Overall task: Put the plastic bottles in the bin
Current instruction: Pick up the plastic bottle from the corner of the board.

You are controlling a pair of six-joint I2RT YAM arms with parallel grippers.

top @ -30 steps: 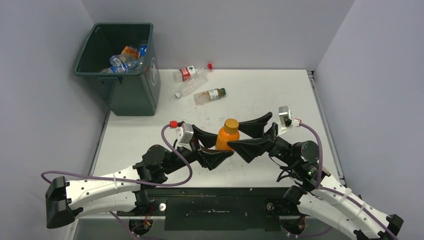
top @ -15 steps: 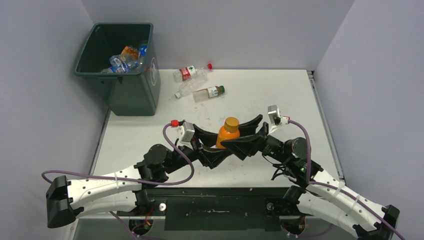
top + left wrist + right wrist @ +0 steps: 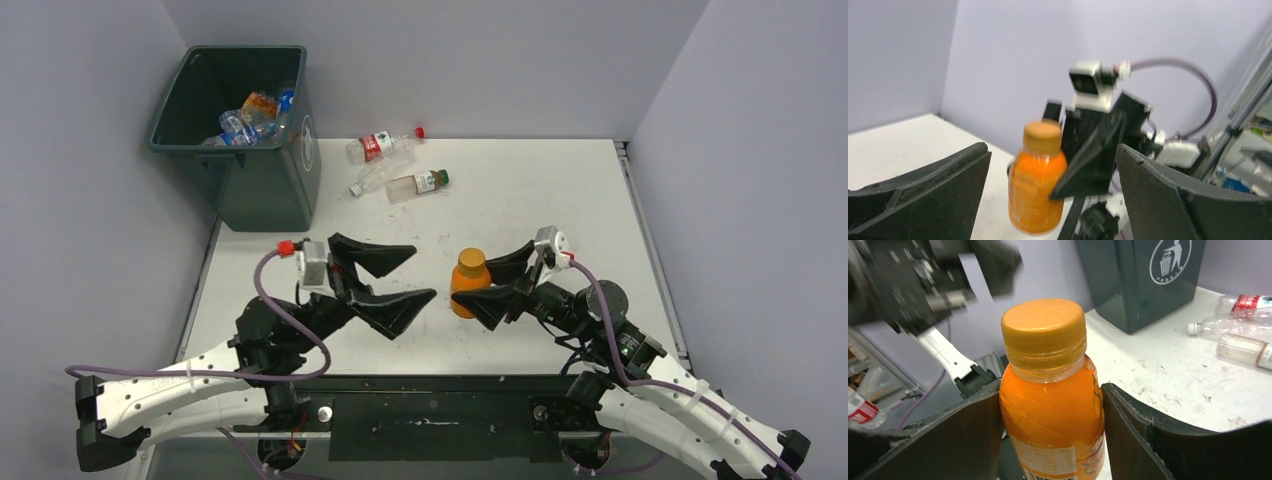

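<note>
Orange juice fills the orange bottle [image 3: 468, 283], and its cap is orange too. It is upright, well apart from the bin [image 3: 285, 190], off to the right of the bin and nearer to the arms. The right gripper [image 3: 474, 281] has hold of it. Its two black fingers [image 3: 975, 435] press on the sides of the bottle, one on each side, about half way open. The bottom of the bottle does not touch the table [image 3: 560, 190].

The left gripper [image 3: 422, 272] is opened wide and has nothing in it. It is closer to the bin than the orange bottle is, and it does not touch the bottle. From the left wrist, the bottle [image 3: 1037, 185] shows in the gap between the two wide fingers [image 3: 928, 195], a bit further off.

The bin is dark green and tall, and it sits at the far left corner of the table. It has a round white sticker [image 3: 308, 128] on its side. Some plastic bottles [image 3: 250, 115] are piled inside it.

Three more bottles lie on their sides on the table, just to the right of the bin. One has a red label [image 3: 380, 146]. One is clear with a white cap [image 3: 378, 178]. One has a green cap [image 3: 418, 186], and it is the farthest of the three from the bin.
</note>
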